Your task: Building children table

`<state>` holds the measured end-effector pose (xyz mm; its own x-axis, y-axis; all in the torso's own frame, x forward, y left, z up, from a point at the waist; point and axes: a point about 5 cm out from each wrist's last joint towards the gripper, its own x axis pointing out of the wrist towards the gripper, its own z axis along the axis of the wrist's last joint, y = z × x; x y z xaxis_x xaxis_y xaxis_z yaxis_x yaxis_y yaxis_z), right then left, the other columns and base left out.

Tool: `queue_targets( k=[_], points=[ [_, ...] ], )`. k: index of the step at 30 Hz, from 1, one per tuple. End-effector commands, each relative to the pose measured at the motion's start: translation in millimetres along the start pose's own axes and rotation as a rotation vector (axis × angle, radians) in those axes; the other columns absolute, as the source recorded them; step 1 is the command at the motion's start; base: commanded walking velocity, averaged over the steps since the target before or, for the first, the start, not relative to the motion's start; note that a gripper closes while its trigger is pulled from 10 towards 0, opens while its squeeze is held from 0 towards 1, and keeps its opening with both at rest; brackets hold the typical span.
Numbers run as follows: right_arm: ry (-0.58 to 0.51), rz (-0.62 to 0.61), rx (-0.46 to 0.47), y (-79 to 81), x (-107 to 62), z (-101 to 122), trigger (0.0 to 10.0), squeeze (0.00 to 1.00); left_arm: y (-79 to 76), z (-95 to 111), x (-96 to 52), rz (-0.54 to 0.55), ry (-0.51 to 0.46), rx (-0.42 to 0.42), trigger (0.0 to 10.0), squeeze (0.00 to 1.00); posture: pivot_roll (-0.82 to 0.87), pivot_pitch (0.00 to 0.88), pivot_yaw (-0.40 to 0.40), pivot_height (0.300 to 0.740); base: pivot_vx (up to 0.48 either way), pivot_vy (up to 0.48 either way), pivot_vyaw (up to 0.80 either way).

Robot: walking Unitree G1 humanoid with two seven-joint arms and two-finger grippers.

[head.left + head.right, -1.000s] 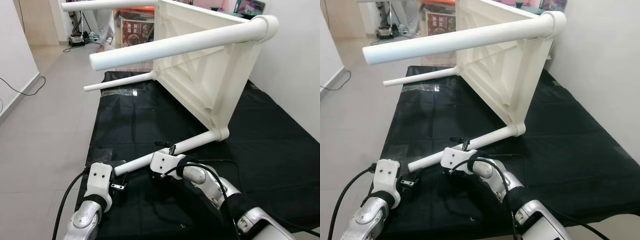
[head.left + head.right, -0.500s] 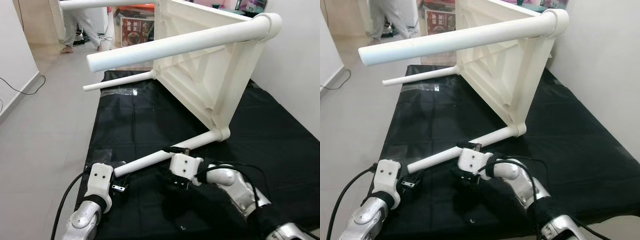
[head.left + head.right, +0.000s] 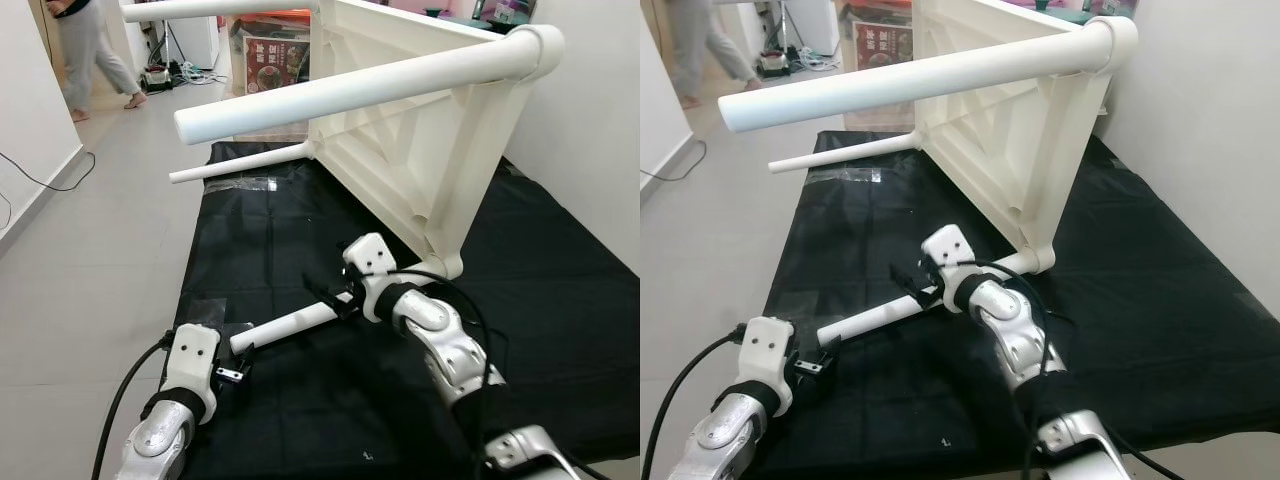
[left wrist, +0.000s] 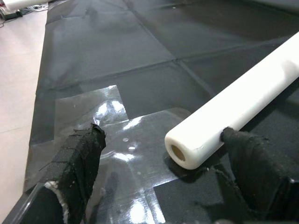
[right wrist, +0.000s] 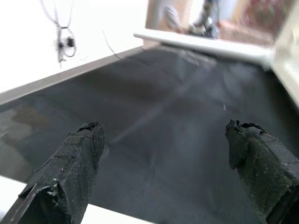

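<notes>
A white children's table (image 3: 400,150) lies on its side on a black cloth (image 3: 560,300), its legs pointing toward me. The lowest leg (image 3: 290,324) rests along the cloth, joined to the table at the corner socket (image 3: 440,266). My left gripper (image 4: 163,134) is open at that leg's free end (image 4: 187,149), which sits between the fingers, one finger (image 4: 257,163) against it. My right gripper (image 3: 328,300) is open just over the middle of the same leg, its fingers (image 5: 74,163) spread wide with cloth beyond them.
Clear tape lies on the cloth under the left gripper; more (image 3: 245,183) lies near the far leg (image 3: 240,162). An upper leg (image 3: 340,90) juts out overhead. A person (image 3: 85,50) walks at the back left. A white wall stands to the right.
My right arm has risen a little and turned at the lowest leg's middle. The person has walked to the left. The left gripper has stayed put.
</notes>
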<state>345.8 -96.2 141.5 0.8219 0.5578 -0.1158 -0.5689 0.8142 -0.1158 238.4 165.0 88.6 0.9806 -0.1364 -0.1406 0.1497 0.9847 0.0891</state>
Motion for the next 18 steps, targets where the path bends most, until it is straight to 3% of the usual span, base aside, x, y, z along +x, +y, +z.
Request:
queue_targets(
  k=[1,5,7,18],
  points=[
    [0.023,-0.06,0.071,-8.0,0.3,-2.4,10.0,0.0,3.6,1.2,-2.8,0.019,-0.001,0.044,10.0,0.0,0.04,0.0,-0.07,0.74,0.0,0.0,0.0],
    [0.027,-0.092,0.094,-10.9,1.6,-2.1,10.0,0.0,5.3,2.8,-3.7,0.028,-0.008,0.049,10.0,0.0,0.05,0.0,-0.071,0.74,0.0,0.0,0.0],
    [0.028,-0.176,0.148,-18.2,4.4,-1.0,10.0,0.0,8.6,5.9,-5.3,0.048,-0.019,0.057,10.0,0.0,0.05,0.0,-0.07,0.74,0.0,0.0,0.0],
    [-0.005,-0.4,0.187,-43.4,1.7,5.7,10.0,0.0,14.4,17.2,-8.4,0.089,-0.059,0.119,10.0,0.0,0.06,0.0,-0.072,0.74,0.0,0.0,0.0]
  ],
)
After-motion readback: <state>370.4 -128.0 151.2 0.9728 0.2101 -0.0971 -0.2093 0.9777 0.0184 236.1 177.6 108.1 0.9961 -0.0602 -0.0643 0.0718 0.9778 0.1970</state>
